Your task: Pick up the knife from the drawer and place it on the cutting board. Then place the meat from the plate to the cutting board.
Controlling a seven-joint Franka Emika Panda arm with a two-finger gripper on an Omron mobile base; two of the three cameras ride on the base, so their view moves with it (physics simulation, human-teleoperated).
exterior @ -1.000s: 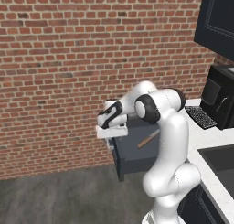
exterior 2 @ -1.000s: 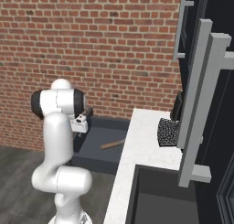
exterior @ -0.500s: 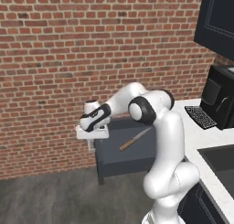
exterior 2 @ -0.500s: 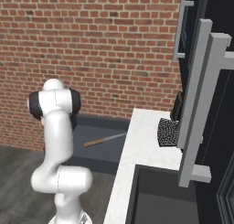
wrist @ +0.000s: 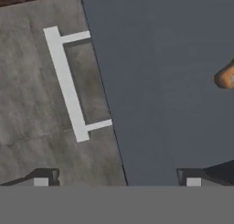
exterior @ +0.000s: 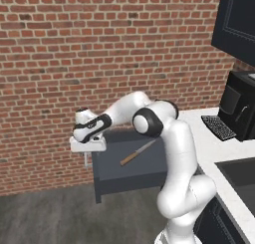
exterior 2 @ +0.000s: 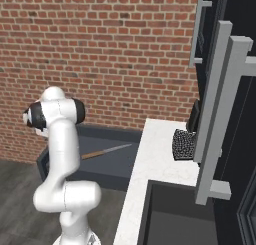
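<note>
The dark slate-grey drawer [exterior: 130, 171] stands pulled far out from under the counter. The knife [exterior: 138, 153] lies flat inside it, wooden handle toward the front, and also shows as the knife [exterior 2: 106, 151] from the right. My gripper [exterior: 88, 152] hangs open just above the drawer's front edge, at its left end. In the hand view the gripper [wrist: 116, 179] has its tips wide apart over the drawer front [wrist: 155, 81], with the silver bar handle [wrist: 66, 83] beyond them and the knife's handle end [wrist: 226, 77] at the right. The cutting board, plate and meat are out of view.
A white counter [exterior: 206, 146] runs along the right with a sink [exterior: 244, 173], a black coffee machine [exterior: 241, 111] and a dark grid-like item [exterior: 219, 127]. Dark upper cabinet doors with silver handles [exterior 2: 220, 89] fill the right. A brick wall [exterior: 99, 49] stands behind; grey floor lies below.
The drawer has slid much further out, and my gripper has travelled left with its front. The knife inside has moved along with the drawer.
</note>
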